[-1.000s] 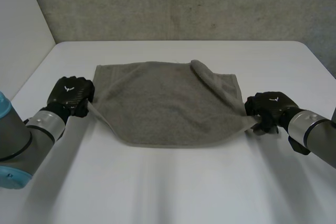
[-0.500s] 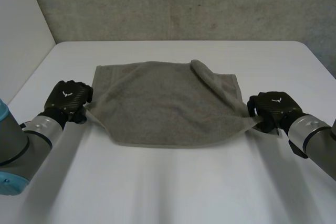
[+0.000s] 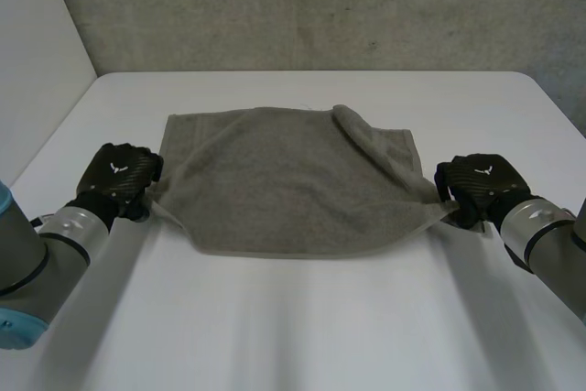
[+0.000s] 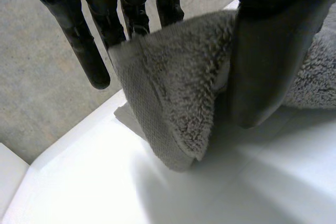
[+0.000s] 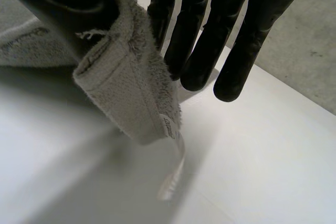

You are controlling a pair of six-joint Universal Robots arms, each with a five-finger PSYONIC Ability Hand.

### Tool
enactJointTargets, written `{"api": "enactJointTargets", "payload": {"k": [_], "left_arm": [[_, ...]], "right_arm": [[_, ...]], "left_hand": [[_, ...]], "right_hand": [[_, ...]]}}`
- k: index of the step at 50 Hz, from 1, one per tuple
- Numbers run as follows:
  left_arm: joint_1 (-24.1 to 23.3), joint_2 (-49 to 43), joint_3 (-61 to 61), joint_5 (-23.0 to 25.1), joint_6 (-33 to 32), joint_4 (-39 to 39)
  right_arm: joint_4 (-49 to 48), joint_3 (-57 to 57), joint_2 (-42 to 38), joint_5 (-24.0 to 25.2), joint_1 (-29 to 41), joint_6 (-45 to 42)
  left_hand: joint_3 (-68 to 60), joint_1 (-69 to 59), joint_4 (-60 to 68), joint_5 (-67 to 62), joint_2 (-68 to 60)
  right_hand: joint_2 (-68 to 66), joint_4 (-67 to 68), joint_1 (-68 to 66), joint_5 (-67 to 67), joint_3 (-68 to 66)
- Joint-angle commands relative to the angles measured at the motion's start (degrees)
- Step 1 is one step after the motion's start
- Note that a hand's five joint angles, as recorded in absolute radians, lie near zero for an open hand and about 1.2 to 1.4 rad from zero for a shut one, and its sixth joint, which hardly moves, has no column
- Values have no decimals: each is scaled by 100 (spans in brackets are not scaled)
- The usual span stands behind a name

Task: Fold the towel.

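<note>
Counter (image 3: 302,336), white, broad: bare room beyond the towel's far edge and on the near side, its rims well apart from the cloth. Towel (image 3: 284,180), grey, mid-counter, spread in a single layer; far right corner flopped over onto itself, near edge sagging between two raised corners. Judged: no fold laid yet; the near edge has the whole way over to go. Left robot hand (image 3: 117,179), thumb and fingers pinching the near left corner. Right robot hand (image 3: 478,185), likewise clamped on the near right corner. Label strip (image 5: 176,171), dangling from that corner toward the counter.
</note>
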State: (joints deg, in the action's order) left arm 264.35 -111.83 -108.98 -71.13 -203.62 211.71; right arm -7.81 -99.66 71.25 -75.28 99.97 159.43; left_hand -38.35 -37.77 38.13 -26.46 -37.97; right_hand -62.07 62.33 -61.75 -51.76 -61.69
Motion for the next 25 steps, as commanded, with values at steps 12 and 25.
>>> {"api": "enactJointTargets", "payload": {"k": [12,25], "left_arm": [[-6,618,-282,-6,-310,-121],[55,513,-229,-41,-618,-684]], "right_arm": [[16,8,82,-48,5,-35],[637,235,363,40,-65,-325]], "left_hand": [[-1863,-1921,1884,-2051,-1900],[-4165,-4223,4187,-4354,-4203]], "right_hand": [[-737,711,-769,-768,-775],[-1793,1767,-1825,-1824,-1831]]}}
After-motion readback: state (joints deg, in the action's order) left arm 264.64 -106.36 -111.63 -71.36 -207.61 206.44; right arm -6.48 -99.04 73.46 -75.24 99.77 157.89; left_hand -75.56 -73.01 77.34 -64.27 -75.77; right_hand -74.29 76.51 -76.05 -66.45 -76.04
